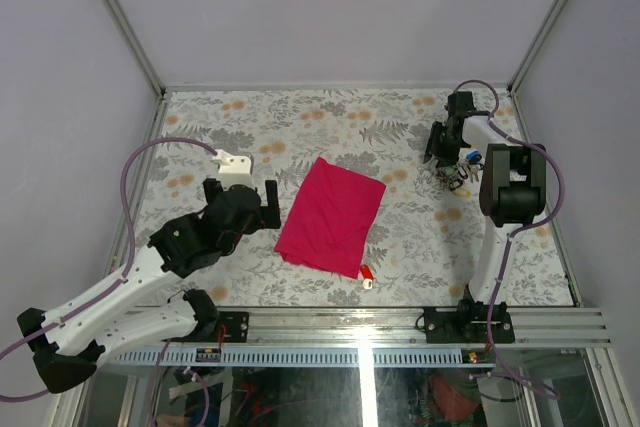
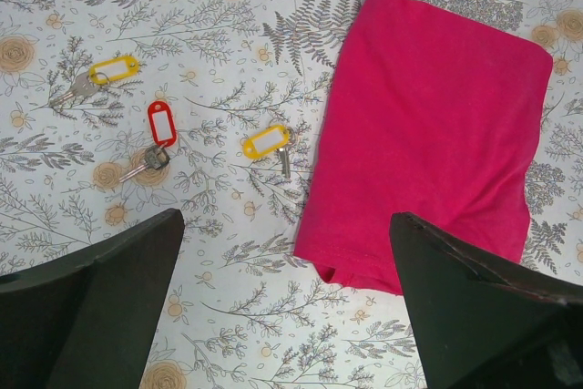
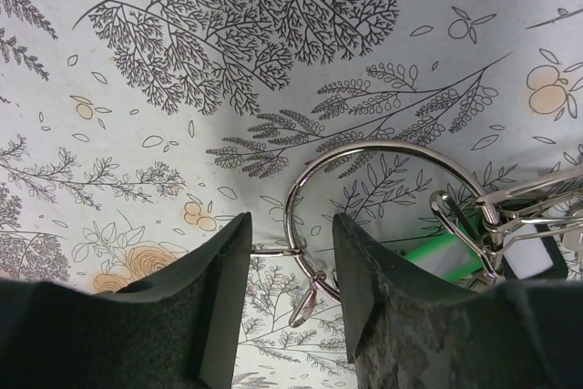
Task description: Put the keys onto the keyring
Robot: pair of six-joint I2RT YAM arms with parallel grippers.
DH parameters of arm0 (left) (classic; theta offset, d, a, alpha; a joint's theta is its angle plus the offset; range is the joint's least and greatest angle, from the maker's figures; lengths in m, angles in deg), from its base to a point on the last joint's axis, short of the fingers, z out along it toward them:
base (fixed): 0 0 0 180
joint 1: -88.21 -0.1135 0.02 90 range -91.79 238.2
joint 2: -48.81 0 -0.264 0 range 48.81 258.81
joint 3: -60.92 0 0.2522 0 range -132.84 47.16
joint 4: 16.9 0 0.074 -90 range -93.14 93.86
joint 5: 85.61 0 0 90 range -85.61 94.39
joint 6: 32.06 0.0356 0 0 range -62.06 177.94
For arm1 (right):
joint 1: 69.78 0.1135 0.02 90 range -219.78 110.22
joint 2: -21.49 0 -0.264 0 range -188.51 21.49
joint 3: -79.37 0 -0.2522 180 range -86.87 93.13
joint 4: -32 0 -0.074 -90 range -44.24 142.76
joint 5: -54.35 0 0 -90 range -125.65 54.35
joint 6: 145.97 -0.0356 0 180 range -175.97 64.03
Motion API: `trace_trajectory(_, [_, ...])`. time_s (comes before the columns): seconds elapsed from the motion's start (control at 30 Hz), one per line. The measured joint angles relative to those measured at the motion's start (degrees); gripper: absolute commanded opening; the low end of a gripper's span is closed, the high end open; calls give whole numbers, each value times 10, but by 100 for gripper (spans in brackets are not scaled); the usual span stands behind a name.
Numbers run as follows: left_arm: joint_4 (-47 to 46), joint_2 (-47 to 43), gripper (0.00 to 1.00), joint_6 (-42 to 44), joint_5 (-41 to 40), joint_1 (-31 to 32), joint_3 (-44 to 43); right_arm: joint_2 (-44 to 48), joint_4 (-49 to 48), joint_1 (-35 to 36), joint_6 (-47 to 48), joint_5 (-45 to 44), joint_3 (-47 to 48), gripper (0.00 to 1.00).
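Observation:
Three small keys lie on the floral table in the left wrist view: one with a yellow tag (image 2: 114,68), one with a red tag (image 2: 161,122) and one with a yellow tag (image 2: 265,141). My left gripper (image 2: 287,316) is open and empty above bare table, near them. A red-headed key (image 1: 366,274) lies at the cloth's near corner. The silver keyring (image 3: 383,144) lies at the far right, also in the top view (image 1: 452,173), with metal clips (image 3: 492,216) and a green tag (image 3: 437,257). My right gripper (image 3: 291,261) is partly open, its jaws either side of the ring's lower-left arc.
A magenta cloth (image 1: 330,212) lies mid-table, also in the left wrist view (image 2: 437,116). Grey enclosure walls stand on three sides, and an aluminium rail (image 1: 400,322) runs along the near edge. The right arm's elbow (image 1: 510,185) stands over the right side.

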Motion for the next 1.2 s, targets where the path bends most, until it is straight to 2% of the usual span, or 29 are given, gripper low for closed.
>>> trace_trajectory(0.33, [-1,1,100,0,4,0,0,2,9,21,19,-26,-5,45])
trace_trajectory(0.63, [-2,2,100,0,9,0,0,40,4,46,30,-67,-61,42])
trace_trajectory(0.8, [-2,3,100,1,11,0,0,49,6,50,34,-78,-72,47])
trace_trajectory(1.2, [-2,8,100,2,14,0,0,134,10,73,26,-87,-155,46])
